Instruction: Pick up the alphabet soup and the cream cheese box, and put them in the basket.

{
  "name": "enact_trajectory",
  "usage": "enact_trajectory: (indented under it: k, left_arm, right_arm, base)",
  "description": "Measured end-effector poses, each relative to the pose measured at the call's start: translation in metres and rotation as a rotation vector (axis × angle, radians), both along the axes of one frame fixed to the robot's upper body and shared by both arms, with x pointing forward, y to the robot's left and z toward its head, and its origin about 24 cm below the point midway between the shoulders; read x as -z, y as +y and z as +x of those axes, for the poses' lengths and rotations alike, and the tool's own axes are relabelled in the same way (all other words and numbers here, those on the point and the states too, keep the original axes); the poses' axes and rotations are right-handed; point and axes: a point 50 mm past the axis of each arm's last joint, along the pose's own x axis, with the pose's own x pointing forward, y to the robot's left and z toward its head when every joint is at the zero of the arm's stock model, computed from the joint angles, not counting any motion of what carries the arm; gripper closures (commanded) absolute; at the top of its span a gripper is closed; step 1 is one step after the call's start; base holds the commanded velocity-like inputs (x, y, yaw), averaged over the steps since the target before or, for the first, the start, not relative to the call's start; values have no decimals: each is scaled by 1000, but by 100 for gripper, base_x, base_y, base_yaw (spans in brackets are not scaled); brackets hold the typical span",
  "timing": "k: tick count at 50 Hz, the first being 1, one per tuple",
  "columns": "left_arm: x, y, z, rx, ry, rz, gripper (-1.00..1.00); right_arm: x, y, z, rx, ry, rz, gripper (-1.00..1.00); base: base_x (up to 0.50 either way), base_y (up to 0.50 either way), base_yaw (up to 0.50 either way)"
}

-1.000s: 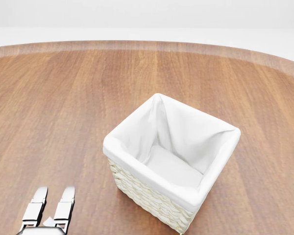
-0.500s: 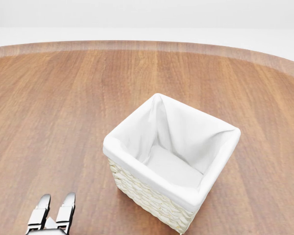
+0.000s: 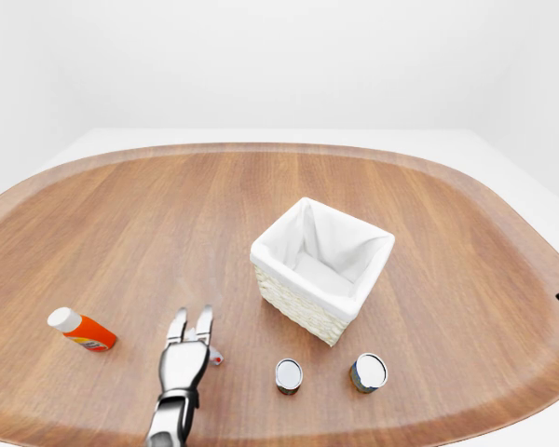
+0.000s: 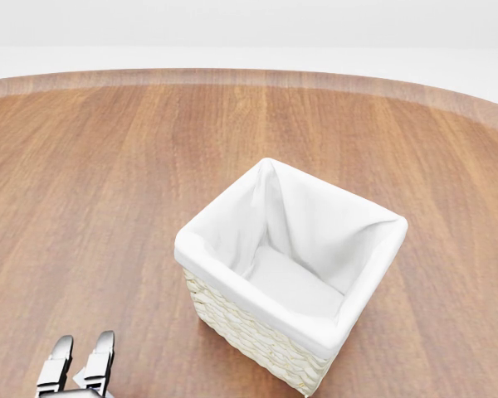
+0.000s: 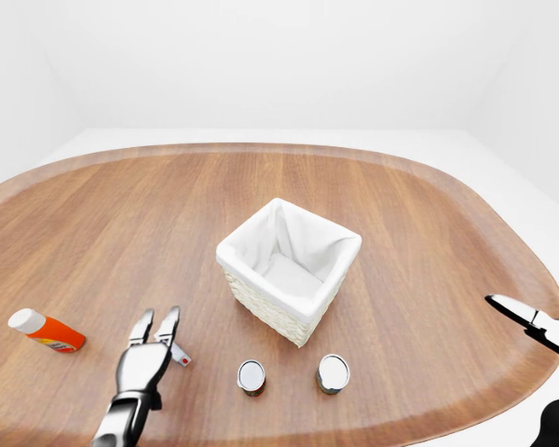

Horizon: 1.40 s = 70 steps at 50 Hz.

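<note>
- Wooden table (image 3: 121,214), rounded corners, white surround.
- Left hand (image 3: 183,358): fingers (image 3: 176,326) extended and apart, empty, near the table's near edge, beside a small red-and-white item (image 3: 215,356).
- Right hand (image 5: 531,321): at the right edge; finger state cannot be determined.
- Two cans (image 3: 288,374) (image 3: 369,372) stand between basket (image 3: 321,270) and near edge; which is the alphabet soup cannot be determined.
- Cream cheese box: not identifiable.
- Orange bottle (image 3: 82,329): near the left edge.
- Step, as judged: first reach. Next: lower the left hand to the small red-and-white item.

Small item (image 5: 180,355) under left hand (image 5: 142,365): mostly hidden, can't ID. Two cans (image 5: 252,375) (image 5: 333,372): labels unreadable. Right hand (image 5: 540,326) cut by right-eye view's right edge, grip unclear. Head view crops left fingers (image 4: 97,365).
</note>
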Motion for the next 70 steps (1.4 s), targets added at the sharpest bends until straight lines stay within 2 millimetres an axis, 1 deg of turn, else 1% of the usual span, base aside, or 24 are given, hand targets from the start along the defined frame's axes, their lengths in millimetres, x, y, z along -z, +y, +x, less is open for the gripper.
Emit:
enact_trajectory:
  k: [8, 38, 56, 66, 67, 68, 69, 70]
  left_arm:
    - [8, 2, 3, -11, 11, 8, -100]
    - [18, 4, 24, -27, 24, 22, -100]
    - [27, 4, 39, -30, 121, 27, -100]
    - [30, 5, 43, -35, 165, 26, -100]
    - [30, 5, 43, -35, 168, 26, -91]
    - [30, 5, 43, -35, 171, 25, -76]
    - [31, 5, 43, -36, 175, 25, -5]
    - [32, 5, 42, -37, 180, 24, 41]
  right_arm:
    - [0, 0, 0, 0, 1, 0, -100]
    - [0, 0, 0, 1, 2, 1, -100]
    - [1, 0, 1, 0, 5, 3, -100]
    - [0, 0, 1, 1, 2, 1, -100]
    - [0, 0, 1, 1, 2, 0, -100]
    - [0, 0, 1, 1, 1, 0, -100]
    - [0, 0, 1, 1, 2, 0, -100]
    - [0, 0, 1, 1, 2, 0, -100]
  base:
    - [0, 0, 0]
    - [0, 0, 0]
    - [0, 0, 0]
    - [0, 0, 0]
    - [0, 0, 0]
    - [0, 0, 0]
    - [0, 0, 0]
    - [0, 0, 0]
